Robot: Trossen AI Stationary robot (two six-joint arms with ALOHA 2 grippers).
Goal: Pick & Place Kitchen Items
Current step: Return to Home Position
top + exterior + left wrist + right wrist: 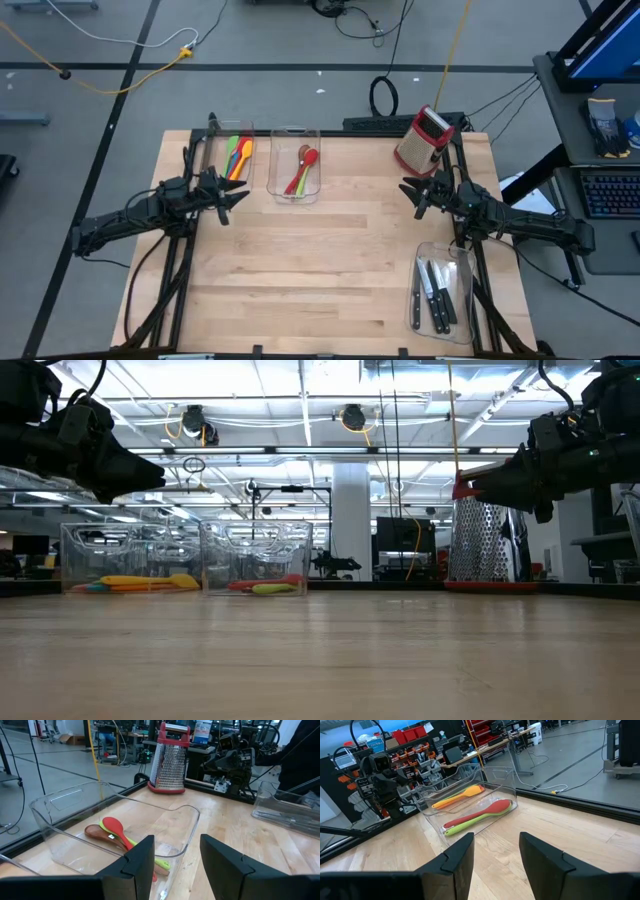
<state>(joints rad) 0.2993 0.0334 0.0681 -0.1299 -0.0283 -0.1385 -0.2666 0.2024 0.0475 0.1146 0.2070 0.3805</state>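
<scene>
Left gripper [238, 203] and right gripper [410, 198], both spread empty; three spoons [303, 172] in the middle bin [283, 150]; one grater [424, 140].

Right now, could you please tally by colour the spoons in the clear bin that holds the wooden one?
Red spoon: 1
Green spoon: 1
Wooden spoon: 1
Total: 3

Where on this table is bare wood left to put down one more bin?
The widest bare patch is the table middle and near-left, bordered by the left gripper, the right gripper and the knife bin. A smaller strip lies between the spoon bin and the grater. The far edge around the left bin and the right side are crowded.
</scene>
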